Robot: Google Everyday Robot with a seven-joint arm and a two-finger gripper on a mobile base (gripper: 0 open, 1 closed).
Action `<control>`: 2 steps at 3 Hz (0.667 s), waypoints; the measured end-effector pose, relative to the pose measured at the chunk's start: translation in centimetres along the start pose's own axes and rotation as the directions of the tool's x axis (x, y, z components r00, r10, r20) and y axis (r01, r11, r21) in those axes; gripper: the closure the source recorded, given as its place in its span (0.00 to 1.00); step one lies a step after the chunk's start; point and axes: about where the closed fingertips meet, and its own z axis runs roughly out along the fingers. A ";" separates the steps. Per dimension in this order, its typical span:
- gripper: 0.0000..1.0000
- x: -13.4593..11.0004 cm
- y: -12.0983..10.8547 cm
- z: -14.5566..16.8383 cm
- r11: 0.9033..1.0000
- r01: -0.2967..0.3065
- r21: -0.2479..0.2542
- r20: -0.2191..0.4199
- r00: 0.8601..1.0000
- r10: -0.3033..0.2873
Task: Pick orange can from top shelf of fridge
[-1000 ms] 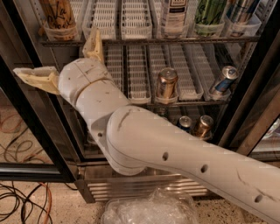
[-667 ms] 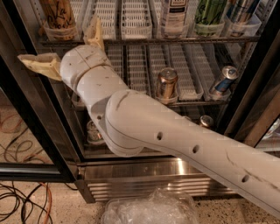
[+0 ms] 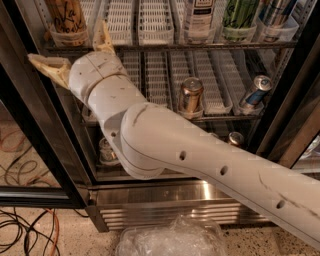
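Likely a shop or staff pantry: a glass-door display fridge [image 3: 175, 200] holds drinks [image 3: 190, 95], and cables [image 3: 15, 235] trail across the speckled floor [image 3: 75, 242] near left. The gripper [image 3: 66, 41], fingers spread, sits at the top shelf [image 3: 200, 46], left end.

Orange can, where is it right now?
In the camera view the orange can stands at the top left, in a clear cup at the left end of the top shelf. The gripper is just below it, jaws open.

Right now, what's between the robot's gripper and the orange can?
Camera view: just the clear cup around the orange can and the top shelf's front rail. The open gripper is just below.
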 end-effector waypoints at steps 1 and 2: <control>0.42 0.0 0.0 0.0 1.000 0.000 0.000 0.000 1.000 0.000; 0.54 0.0 0.0 0.0 1.000 0.000 0.000 0.000 1.000 0.000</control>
